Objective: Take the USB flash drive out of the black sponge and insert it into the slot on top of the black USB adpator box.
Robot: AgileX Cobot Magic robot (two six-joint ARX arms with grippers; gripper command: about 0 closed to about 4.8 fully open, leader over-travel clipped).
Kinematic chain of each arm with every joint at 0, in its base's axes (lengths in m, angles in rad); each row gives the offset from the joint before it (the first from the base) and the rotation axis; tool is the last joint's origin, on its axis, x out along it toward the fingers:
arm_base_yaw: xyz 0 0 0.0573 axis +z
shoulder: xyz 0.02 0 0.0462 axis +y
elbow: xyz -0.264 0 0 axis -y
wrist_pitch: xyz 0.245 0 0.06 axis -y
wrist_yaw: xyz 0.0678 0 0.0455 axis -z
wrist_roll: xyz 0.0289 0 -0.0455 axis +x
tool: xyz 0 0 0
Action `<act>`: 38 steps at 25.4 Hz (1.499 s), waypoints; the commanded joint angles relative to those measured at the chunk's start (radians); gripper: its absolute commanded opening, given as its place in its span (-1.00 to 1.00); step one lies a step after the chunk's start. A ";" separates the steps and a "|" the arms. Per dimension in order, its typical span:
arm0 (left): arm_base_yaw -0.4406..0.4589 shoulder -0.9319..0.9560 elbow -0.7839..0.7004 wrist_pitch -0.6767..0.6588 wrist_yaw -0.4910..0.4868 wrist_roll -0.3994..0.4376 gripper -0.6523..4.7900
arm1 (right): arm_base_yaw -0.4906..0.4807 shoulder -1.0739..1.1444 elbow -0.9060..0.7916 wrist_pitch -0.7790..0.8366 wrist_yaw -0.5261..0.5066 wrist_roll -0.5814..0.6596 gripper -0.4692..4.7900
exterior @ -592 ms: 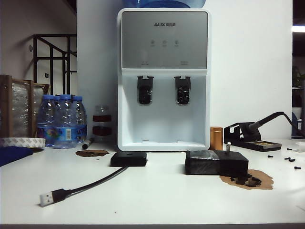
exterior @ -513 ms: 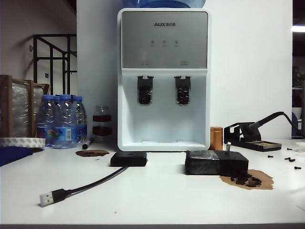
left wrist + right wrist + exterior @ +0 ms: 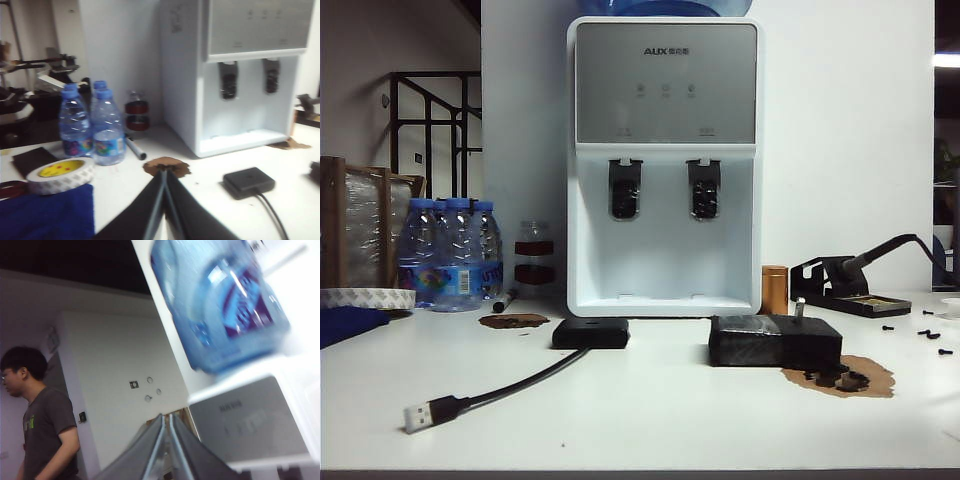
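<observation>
The black sponge (image 3: 775, 341) lies on the white table, right of centre. The tiny silver USB flash drive (image 3: 799, 306) stands upright in its top right end. Left of it sits the flat black USB adpator box (image 3: 590, 333) (image 3: 248, 181), its cable running to a silver plug (image 3: 418, 416). The slot on its top is too small to make out. Neither arm shows in the exterior view. My left gripper (image 3: 164, 172) is shut and empty, well above the table, well short of the box. My right gripper (image 3: 166, 416) is shut and empty, pointing up at the dispenser's blue bottle (image 3: 220, 305).
A white water dispenser (image 3: 663, 160) stands behind both items. Water bottles (image 3: 450, 255), a tape roll (image 3: 60, 175), a blue cloth (image 3: 47, 215) and a marker (image 3: 135, 148) are at the left. A copper can (image 3: 774, 290) and soldering stand (image 3: 850, 285) are at the right. A person (image 3: 42, 425) stands in the room.
</observation>
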 commanded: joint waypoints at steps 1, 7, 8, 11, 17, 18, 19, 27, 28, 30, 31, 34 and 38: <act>-0.001 0.000 -0.001 -0.040 0.021 0.002 -0.78 | -0.001 0.012 0.134 -0.244 0.006 -0.225 -0.70; -0.002 0.000 -0.001 -0.176 -0.006 0.039 -0.78 | -0.001 0.250 0.446 -0.601 0.012 -0.549 -0.44; -0.002 0.003 -0.001 -0.200 -0.032 0.063 -0.78 | -0.001 0.334 0.505 -0.662 0.022 -0.653 -0.43; -0.002 0.003 -0.001 -0.101 0.031 0.058 -0.78 | 0.002 0.467 0.553 -0.702 0.123 -0.837 -0.32; -0.002 0.004 0.003 0.155 0.236 0.051 -0.78 | 0.101 0.592 0.541 -0.599 0.465 -0.844 -0.25; -0.002 0.006 0.006 0.174 0.257 0.043 -0.78 | 0.137 0.608 0.534 -0.566 0.518 -0.827 -0.25; -0.002 0.006 0.011 0.187 0.269 0.032 -0.78 | 0.176 0.623 0.525 -0.527 0.566 -0.811 -0.23; -0.003 0.142 0.178 0.280 0.340 -0.100 -0.78 | 0.504 0.789 0.314 0.015 0.713 -0.737 -0.10; -0.003 0.223 0.238 0.309 0.352 -0.112 -0.78 | 0.559 0.842 0.248 0.148 0.783 -0.758 -0.10; -0.003 0.437 0.377 0.391 0.378 -0.154 -0.78 | 0.588 0.939 0.168 0.318 0.813 -0.743 -0.10; -0.003 0.534 0.439 0.432 0.381 -0.180 -0.78 | 0.588 0.988 0.147 0.370 0.813 -0.715 -0.10; -0.010 0.870 0.656 0.533 0.446 -0.297 -0.78 | 0.587 1.143 0.107 0.487 0.812 -0.629 -0.10; -0.090 1.239 0.879 0.658 0.627 -0.332 -0.78 | 0.587 1.363 0.106 0.677 0.773 -0.610 -0.11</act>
